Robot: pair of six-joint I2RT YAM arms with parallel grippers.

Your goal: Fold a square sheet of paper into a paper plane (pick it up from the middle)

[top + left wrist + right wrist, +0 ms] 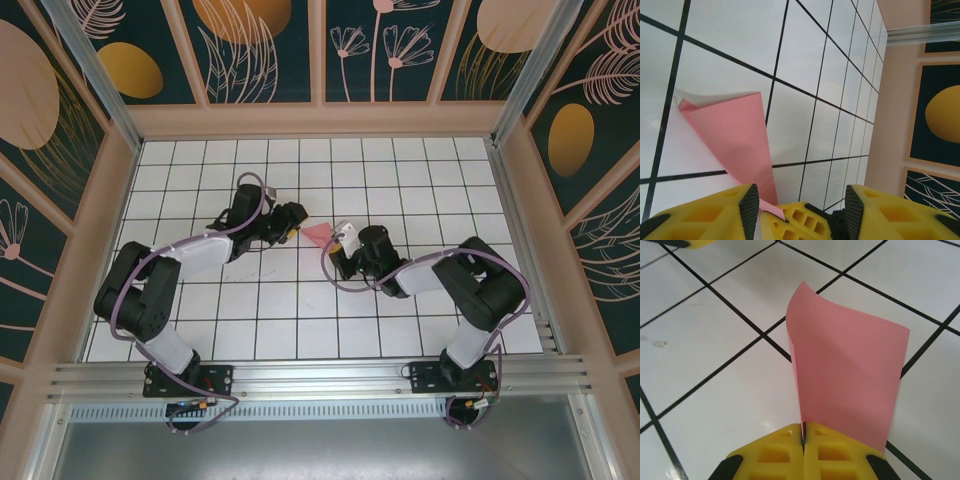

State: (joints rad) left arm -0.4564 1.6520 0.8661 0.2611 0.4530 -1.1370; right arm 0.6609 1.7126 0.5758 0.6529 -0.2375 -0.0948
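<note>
Readable text, labels, brands, numbers: none for your log. Paper sheet (850,375): plain, unmarked. Wall panels (260,50) beyond paper sheet: leaf and flower motifs, no lettering.

A white tabletop ruled in black grid lines (290,330) sat evenly lit inside dark teal wall panels printed with gold and peach leaves (262,60), framed in pale peach trim (320,120).

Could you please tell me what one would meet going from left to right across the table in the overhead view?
The left arm, its jaws open → the pink paper → the right arm, its jaws shut on the paper's edge.
</note>
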